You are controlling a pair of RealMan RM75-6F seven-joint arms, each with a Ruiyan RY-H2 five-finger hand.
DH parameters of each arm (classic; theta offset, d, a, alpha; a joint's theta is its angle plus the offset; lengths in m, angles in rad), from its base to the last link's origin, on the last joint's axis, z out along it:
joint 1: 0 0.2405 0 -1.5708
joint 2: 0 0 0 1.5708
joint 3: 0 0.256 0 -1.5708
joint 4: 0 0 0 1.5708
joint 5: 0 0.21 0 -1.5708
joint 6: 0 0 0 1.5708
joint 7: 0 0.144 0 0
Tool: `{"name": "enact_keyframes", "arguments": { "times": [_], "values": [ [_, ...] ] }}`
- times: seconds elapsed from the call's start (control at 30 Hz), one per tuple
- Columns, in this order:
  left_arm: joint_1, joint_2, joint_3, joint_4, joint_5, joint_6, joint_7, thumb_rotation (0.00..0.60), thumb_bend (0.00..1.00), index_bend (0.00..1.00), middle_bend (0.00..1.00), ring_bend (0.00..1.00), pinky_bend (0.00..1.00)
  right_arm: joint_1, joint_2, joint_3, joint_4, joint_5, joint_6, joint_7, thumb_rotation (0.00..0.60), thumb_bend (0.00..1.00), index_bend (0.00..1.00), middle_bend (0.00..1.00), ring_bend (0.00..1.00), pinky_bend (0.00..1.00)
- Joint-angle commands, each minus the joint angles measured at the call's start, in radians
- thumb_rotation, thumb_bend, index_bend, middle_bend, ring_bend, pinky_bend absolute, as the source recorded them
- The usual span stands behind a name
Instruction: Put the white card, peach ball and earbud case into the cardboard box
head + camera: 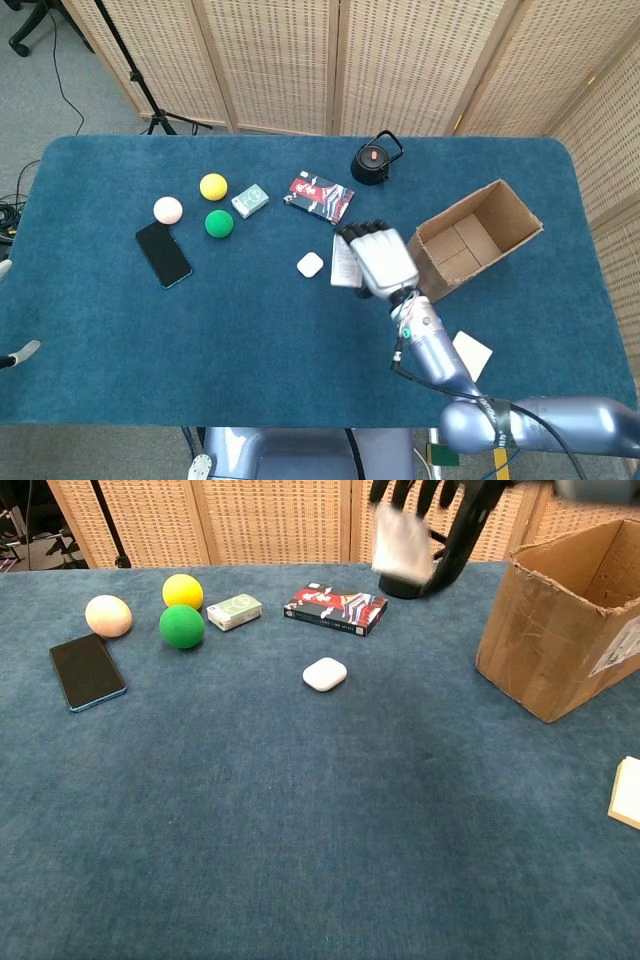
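My right hand (380,260) is raised well above the table and pinches the white card (345,262), which hangs from its fingers. The chest view shows that hand (440,505) at the top edge with the card (402,542) blurred below it. It hovers between the earbud case and the cardboard box (432,278), left of the box's open top. The white earbud case (310,265) lies on the blue cloth mid-table (325,674). The peach ball (168,210) sits far left beside a phone (108,616). The box wall (540,650) stands at the right. My left hand's fingertips show at the left edge of the head view.
A yellow ball (213,186), a green ball (219,223), a black phone (163,253), a small green-white pack (250,200), a book (319,198) and a black teapot (375,160) lie along the far half. A pale square pad (467,356) lies near the front right.
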Motion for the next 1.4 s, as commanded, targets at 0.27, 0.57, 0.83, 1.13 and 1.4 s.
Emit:
{"name": "enact_keyframes", "arguments": {
  "times": [0.27,0.57,0.83,1.13,1.4],
  "values": [
    [-0.001,-0.001,0.003,-0.012,0.013,0.005,0.017,0.600,0.01,0.00,0.00,0.00,0.09,-0.033,0.205,0.088,0.106,0.191,-0.015,0.067,0.600,0.42,0.38,0.44,0.26,0.22],
    [-0.003,0.004,0.004,-0.017,0.008,-0.003,0.018,0.600,0.01,0.00,0.00,0.00,0.09,-0.034,0.180,0.039,0.259,0.367,-0.078,0.067,0.600,0.44,0.38,0.44,0.26,0.22],
    [-0.002,0.005,0.007,-0.017,0.014,0.000,0.016,0.600,0.01,0.00,0.00,0.00,0.09,-0.005,0.141,0.012,0.238,0.451,-0.037,0.020,0.600,0.44,0.38,0.44,0.26,0.22],
    [0.000,0.006,0.006,-0.015,0.009,0.005,0.011,0.600,0.01,0.00,0.00,0.00,0.09,-0.001,0.112,0.002,0.246,0.407,-0.015,0.030,0.600,0.00,0.03,0.03,0.03,0.22],
    [0.001,0.008,0.005,-0.015,0.010,0.008,0.004,0.600,0.01,0.00,0.00,0.00,0.09,0.007,0.128,0.004,0.230,0.451,-0.010,0.004,0.600,0.00,0.00,0.00,0.00,0.18]
  ]
}}
